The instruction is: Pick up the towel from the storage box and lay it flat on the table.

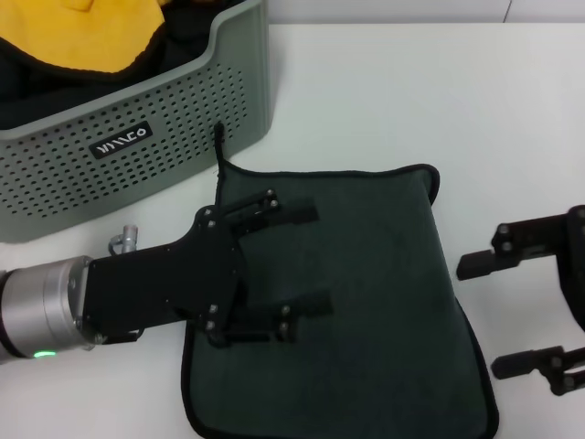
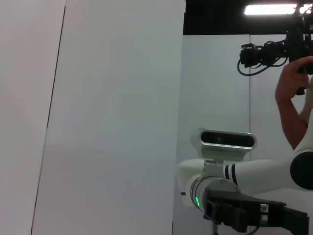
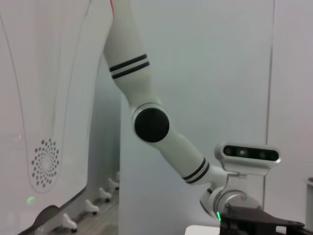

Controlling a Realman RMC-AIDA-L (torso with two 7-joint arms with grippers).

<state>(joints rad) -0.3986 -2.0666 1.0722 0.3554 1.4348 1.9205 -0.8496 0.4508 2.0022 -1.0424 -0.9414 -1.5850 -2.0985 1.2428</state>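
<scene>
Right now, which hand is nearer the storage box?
Left. The left hand hangs open over the towel just beside the storage box; the right hand sits past the towel's right edge.

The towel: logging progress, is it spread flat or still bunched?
Spread flat: the towel lies open on the table, outside the storage box.

matt terry towel (image 1: 366, 302), perforated plastic storage box (image 1: 137, 155)

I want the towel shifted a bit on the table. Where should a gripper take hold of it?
Probably the towel's far right corner, from the right gripper's side: it lies flat on the table, and that bound corner lies bare, clear of the left gripper.
</scene>
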